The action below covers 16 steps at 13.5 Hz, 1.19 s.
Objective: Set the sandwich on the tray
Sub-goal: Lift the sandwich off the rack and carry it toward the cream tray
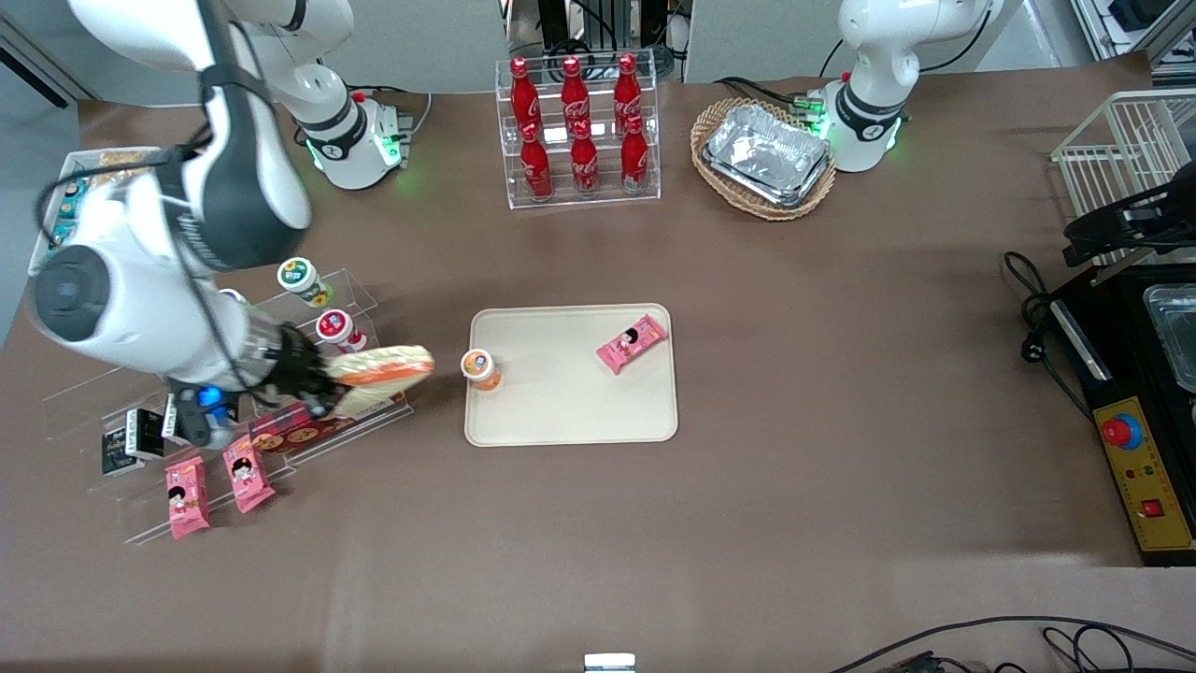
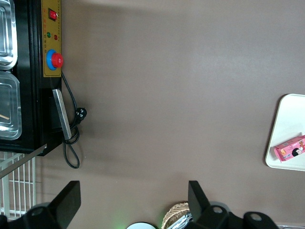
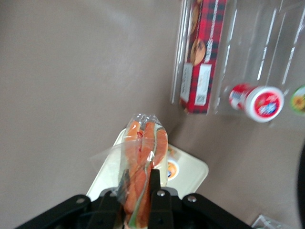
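Note:
My right gripper is shut on the sandwich, a clear-wrapped wedge with cream bread and orange and green filling. I hold it in the air above the clear shelf stand, its tip pointing at the tray and stopping just short of the tray's edge. In the right wrist view the sandwich stands edge-on between my fingers, with the tray showing beyond it. The cream-beige tray holds an orange-lidded cup and a pink snack packet.
A clear stepped shelf under my arm holds small cups, a red plaid box and pink packets. A cola bottle rack and a basket of foil trays stand farther from the camera.

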Tool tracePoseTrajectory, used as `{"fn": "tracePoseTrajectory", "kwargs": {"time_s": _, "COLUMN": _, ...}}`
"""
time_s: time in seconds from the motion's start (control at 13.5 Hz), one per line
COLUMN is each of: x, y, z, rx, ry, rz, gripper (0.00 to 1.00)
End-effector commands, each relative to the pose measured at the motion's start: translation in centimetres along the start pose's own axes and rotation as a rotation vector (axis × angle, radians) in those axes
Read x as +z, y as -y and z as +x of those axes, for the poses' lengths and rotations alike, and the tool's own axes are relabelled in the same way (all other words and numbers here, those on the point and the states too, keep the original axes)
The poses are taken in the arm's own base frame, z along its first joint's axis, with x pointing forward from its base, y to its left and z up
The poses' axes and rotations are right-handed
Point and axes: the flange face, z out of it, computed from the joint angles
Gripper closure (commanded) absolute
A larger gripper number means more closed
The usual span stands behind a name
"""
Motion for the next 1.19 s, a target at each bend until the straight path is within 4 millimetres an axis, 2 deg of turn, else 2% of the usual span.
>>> {"fn": "tracePoseTrajectory", "kwargs": {"time_s": 0.0, "x": 3.7, "y": 2.8, "z": -5.6, "rx": 0.08, "ry": -0.008, "rz": 0.014, "gripper": 1.0}}
{"fn": "tracePoseTrajectory", "kwargs": {"time_s": 0.22, "x": 7.2, "y": 4.1, "z": -9.6, "rx": 0.125, "ry": -0.024, "rz": 0.0, "gripper": 1.0}}
{"fn": "tracePoseTrajectory", "kwargs": {"time_s": 0.45, "x": 10.0, "y": 4.9, "z": -12.9, "rx": 0.139, "ry": -0.04, "rz": -0.017, "gripper": 1.0}}
{"fn": "tracePoseTrajectory", "kwargs": {"time_s": 0.67, "x": 10.3, "y": 4.8, "z": -13.2, "rx": 0.154, "ry": -0.041, "rz": -0.023, "gripper": 1.0}}
{"fn": "tracePoseTrajectory", "kwargs": {"time_s": 0.97, "x": 12.1, "y": 5.1, "z": -13.0, "rx": 0.175, "ry": -0.049, "rz": -0.024, "gripper": 1.0}}
{"fn": "tracePoseTrajectory", "kwargs": {"time_s": 1.11, "x": 12.9, "y": 5.6, "z": -13.8, "rx": 0.203, "ry": -0.042, "rz": 0.001, "gripper": 1.0}}
